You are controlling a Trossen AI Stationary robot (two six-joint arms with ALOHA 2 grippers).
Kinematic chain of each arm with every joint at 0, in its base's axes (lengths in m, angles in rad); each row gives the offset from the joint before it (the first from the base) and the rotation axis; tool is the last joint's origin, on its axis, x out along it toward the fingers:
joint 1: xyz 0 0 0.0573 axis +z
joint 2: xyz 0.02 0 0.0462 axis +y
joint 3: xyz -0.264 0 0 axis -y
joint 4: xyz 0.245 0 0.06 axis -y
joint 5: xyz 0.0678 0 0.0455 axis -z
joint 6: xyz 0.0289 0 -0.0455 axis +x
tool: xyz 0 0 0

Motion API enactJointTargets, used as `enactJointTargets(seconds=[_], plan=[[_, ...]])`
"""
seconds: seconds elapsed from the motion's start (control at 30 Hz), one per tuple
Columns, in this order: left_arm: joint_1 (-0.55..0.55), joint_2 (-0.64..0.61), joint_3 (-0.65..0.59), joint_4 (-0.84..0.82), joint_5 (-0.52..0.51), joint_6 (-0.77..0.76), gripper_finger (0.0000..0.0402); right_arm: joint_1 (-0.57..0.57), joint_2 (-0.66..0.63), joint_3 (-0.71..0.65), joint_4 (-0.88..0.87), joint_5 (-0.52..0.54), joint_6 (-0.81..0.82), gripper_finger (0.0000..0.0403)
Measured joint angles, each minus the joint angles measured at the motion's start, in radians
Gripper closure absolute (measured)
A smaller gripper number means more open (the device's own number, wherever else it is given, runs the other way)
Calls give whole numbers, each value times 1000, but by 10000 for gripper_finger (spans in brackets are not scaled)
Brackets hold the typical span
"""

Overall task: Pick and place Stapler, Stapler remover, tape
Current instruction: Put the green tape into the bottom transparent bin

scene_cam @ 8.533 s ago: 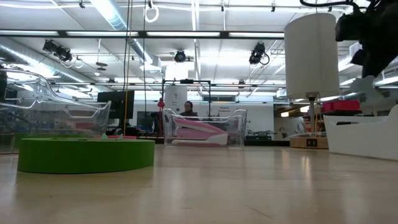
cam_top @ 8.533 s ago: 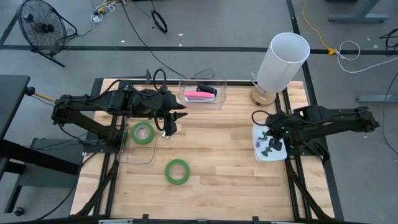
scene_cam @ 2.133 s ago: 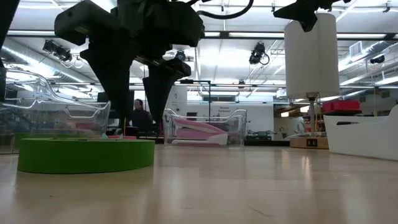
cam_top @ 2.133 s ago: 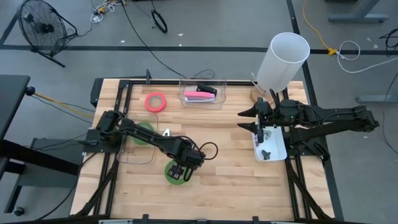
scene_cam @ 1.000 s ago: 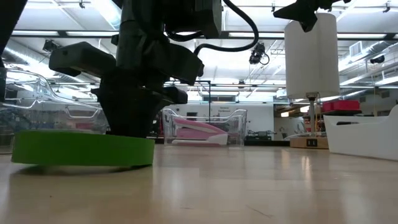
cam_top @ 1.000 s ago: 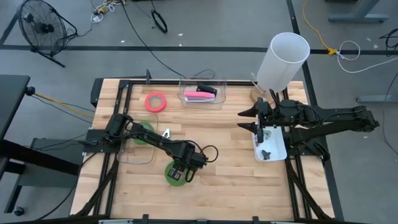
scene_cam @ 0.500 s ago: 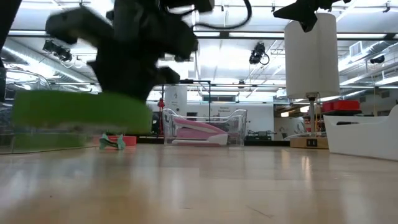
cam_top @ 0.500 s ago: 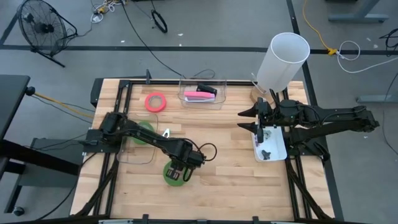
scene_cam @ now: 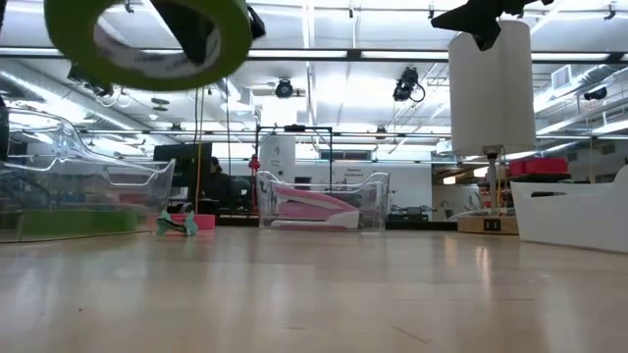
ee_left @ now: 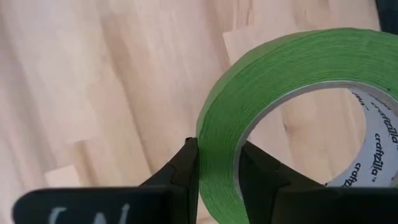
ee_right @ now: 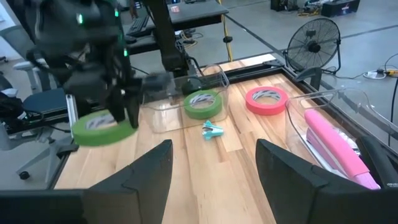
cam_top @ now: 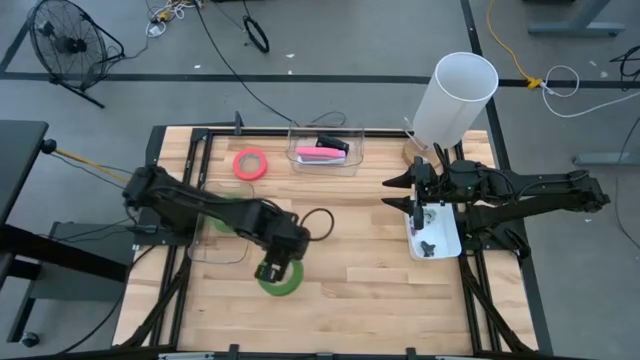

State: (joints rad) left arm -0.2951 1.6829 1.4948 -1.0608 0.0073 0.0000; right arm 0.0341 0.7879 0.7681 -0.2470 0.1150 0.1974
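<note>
I noted the left gripper [ee_left: 217, 163] clamped edge-on across the green tape roll's [ee_left: 298, 93] wall, aloft and tilted; that thin bite risked it swinging loose.

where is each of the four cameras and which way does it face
High: overhead, straight down; both arms, left gripper holding the green tape roll.
Low: table height, level across; lifted roll.
Left wrist: along its fingers, shut on the roll.
Right wrist: across the table toward the left arm; open right gripper.
All four share the roll.
</note>
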Motion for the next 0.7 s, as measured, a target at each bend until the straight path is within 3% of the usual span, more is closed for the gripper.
enactJointTargets(seconds=[0.3, 0.57, 0.7], plan=[[2, -129, 0, -189, -103, -37, 316, 0, 0, 0, 5, 0, 0, 175], [32, -155, 0, -292, -154, -52, 316, 0, 0, 0, 11, 0, 6, 175], [40, -154, 0, -336, -202, -149, 316, 0, 0, 0, 11, 0, 8, 175]])
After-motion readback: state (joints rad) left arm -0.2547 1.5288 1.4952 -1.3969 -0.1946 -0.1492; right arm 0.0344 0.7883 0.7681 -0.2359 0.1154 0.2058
